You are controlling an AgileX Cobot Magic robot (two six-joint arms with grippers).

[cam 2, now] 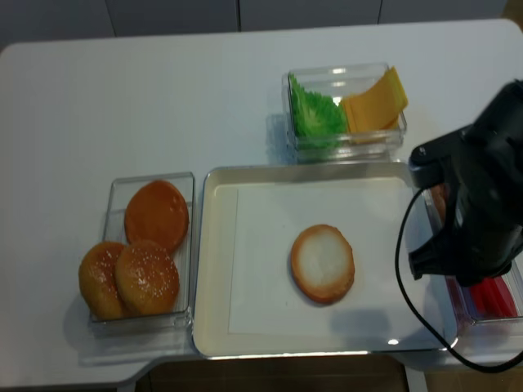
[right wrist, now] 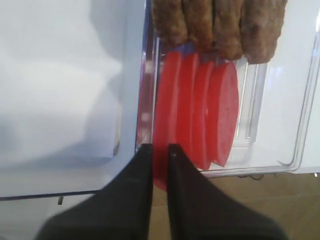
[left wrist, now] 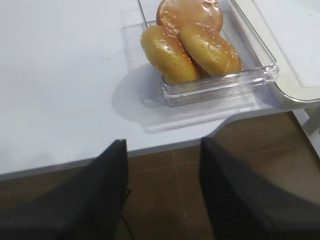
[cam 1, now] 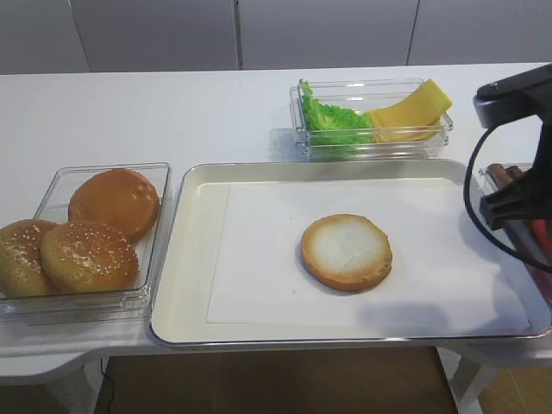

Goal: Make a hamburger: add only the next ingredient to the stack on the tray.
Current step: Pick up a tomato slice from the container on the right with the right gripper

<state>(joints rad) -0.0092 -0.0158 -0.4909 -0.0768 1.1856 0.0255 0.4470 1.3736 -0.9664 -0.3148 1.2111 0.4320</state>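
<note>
**Right tool nipped on a tomato slice in its tub**

The right tool hangs over the clear tub at 3 o'clock of the tray. Its 2 dark fingers stand almost together, and the red edge of the leftmost tomato slice shows in the thin gap between them, so it is pinched on that slice. 4 slices stand on edge, side by side, in the tub; the other 3 lean at the gripped one's 3 o'clock. 4 brown patties sit at 12 o'clock of the slices, in the same tub.

The bun half lies cut face up on the white paper, a little toward 3 o'clock from the tray's middle, with nothing on it. It is well apart from the right tool.

The left tool hovers past the tabletop edge, above the brown floor, with its 2 fingers set wide and nothing between them. At its 12 o'clock is a tub with 2 seeded buns and 1 smooth bun.

At 12 o'clock of the tray, another tub holds lettuce and cheese.
</note>
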